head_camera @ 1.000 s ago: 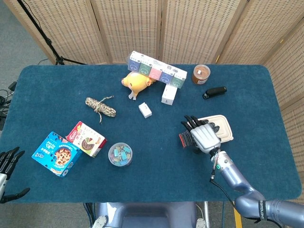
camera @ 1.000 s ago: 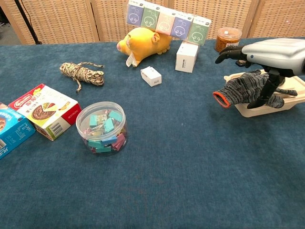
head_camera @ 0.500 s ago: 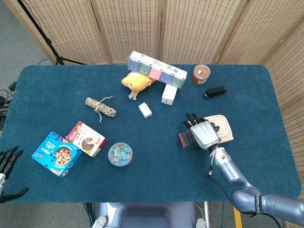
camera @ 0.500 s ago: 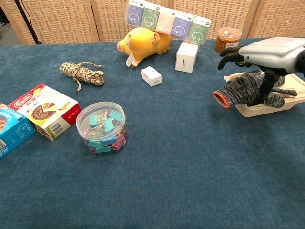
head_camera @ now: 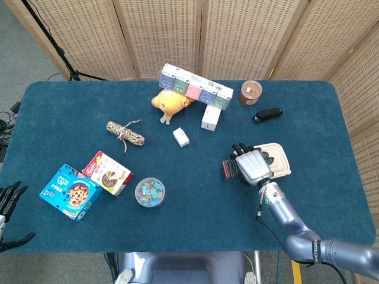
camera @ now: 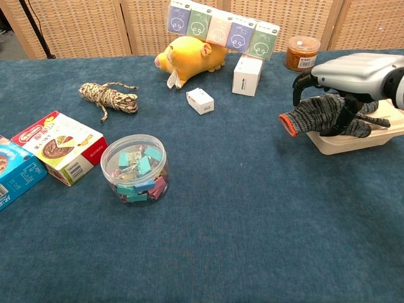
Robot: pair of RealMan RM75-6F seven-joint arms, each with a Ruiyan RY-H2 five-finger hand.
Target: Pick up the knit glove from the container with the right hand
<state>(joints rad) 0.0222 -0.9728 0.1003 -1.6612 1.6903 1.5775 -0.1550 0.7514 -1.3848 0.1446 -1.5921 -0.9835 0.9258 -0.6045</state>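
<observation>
The right hand [head_camera: 253, 166] covers most of the knit glove [camera: 319, 116] and part of the container [camera: 353, 140]. The left hand [head_camera: 8, 204] is cut off at the head view's left edge; it is open and empty.

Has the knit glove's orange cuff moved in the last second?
Yes. In the chest view the knit glove cuff has risen slightly, sitting higher against the fixed container, held by the right hand.
</observation>
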